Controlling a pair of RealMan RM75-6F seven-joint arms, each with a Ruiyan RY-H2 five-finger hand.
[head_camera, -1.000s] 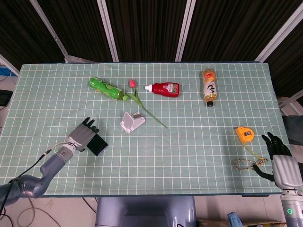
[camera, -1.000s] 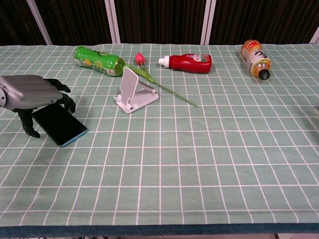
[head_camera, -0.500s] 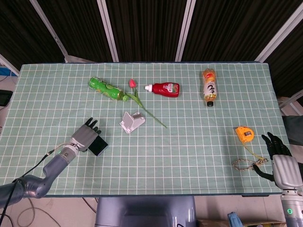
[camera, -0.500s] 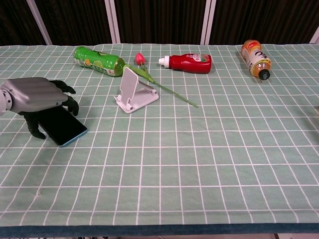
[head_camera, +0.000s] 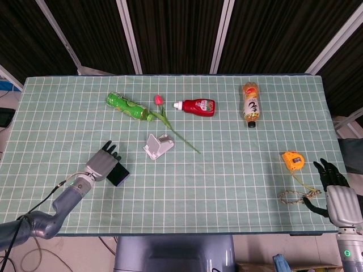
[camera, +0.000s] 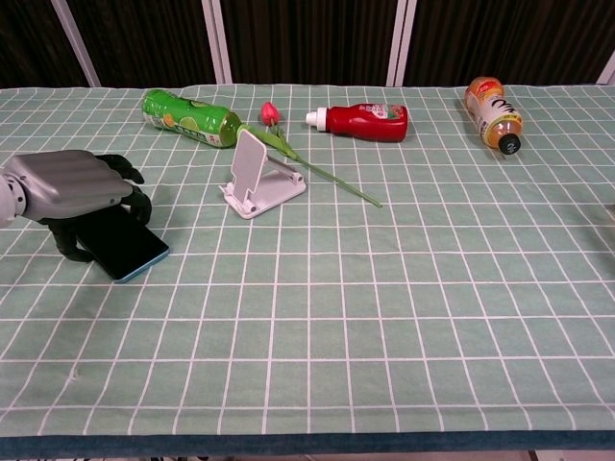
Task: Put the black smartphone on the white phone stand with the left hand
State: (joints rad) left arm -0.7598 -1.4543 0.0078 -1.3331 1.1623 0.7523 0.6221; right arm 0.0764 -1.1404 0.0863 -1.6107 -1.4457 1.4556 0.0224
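Table layout

Phone stand (camera: 261, 180) sits centre-left; smartphone (camera: 123, 244) lies lower left of it under the left hand (camera: 72, 184). Along the top: soda bottle (camera: 190, 116), tulip (camera: 312, 165), ketchup bottle (camera: 363, 121), drink bottle (camera: 493, 113). Tape measure (head_camera: 293, 161) lies at right, left of the right hand (head_camera: 336, 191)

Green grid-patterned table (head_camera: 227, 187), dark slatted wall (head_camera: 176, 34) with pale metal bars behind

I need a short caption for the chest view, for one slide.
Left hand arched over the black smartphone lying flat on the table, beside the empty white phone stand.
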